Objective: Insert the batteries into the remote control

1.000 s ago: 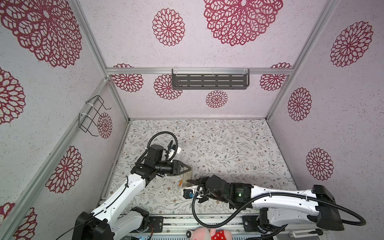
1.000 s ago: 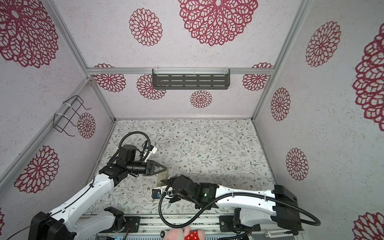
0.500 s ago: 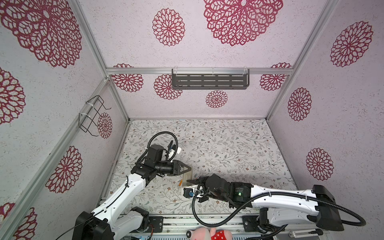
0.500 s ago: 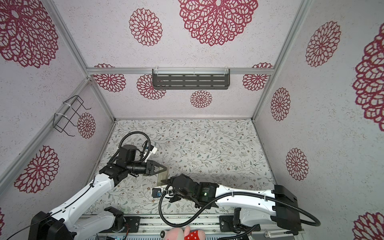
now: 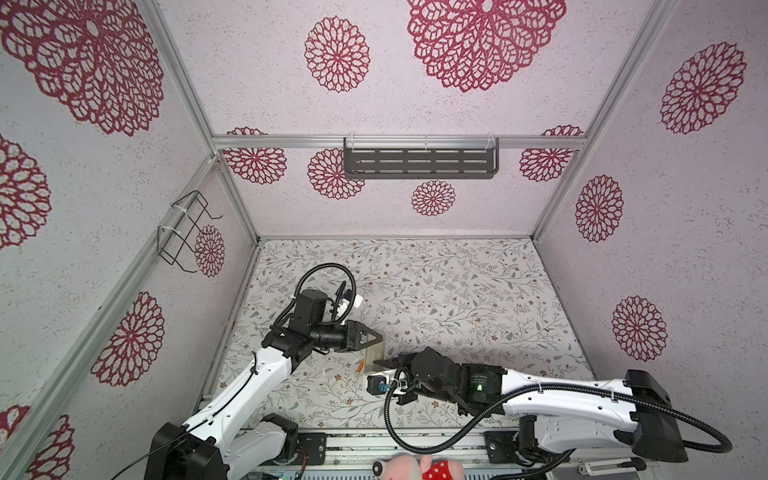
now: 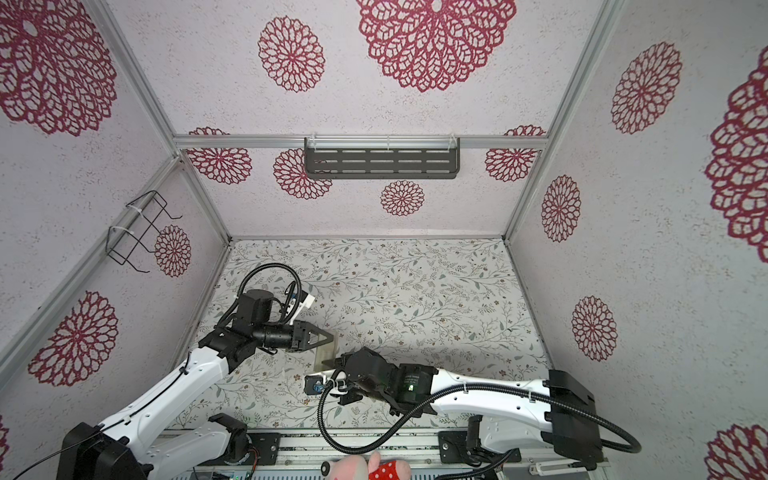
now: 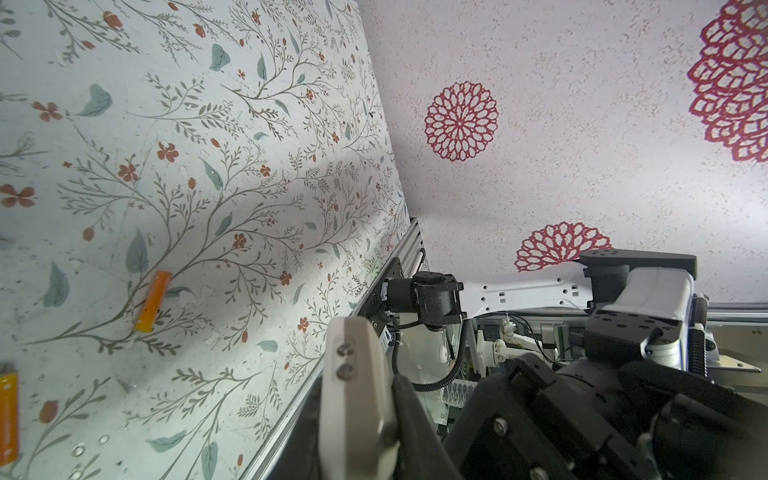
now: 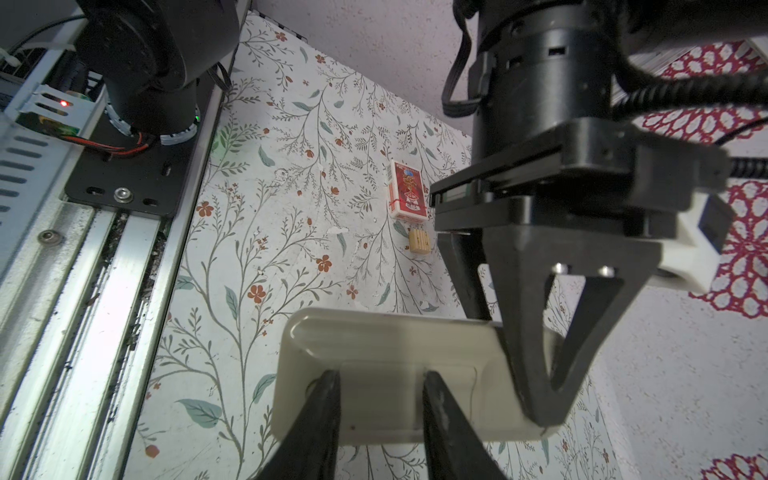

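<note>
With the left claw [image 8: 509, 365] clamped on one end of the remote control [image 8: 374, 336], raised off the bench [image 5: 457, 299] near its front edge beside the loose batteries [image 7: 153, 302], set the right claw's [image 8: 379, 378] parted tips squarely on the beige back, presumably to work the compartment open without twisting.

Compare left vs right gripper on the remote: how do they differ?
Left gripper: fingers shut across one edge of the remote control, one finger on each face. Right gripper: fingers apart, tips at the remote's beige back, clamping nothing that shows. In both top views the left one reaches in from the left and the right one from the right. Shared: both have black fingers and both meet at the remote.
</note>
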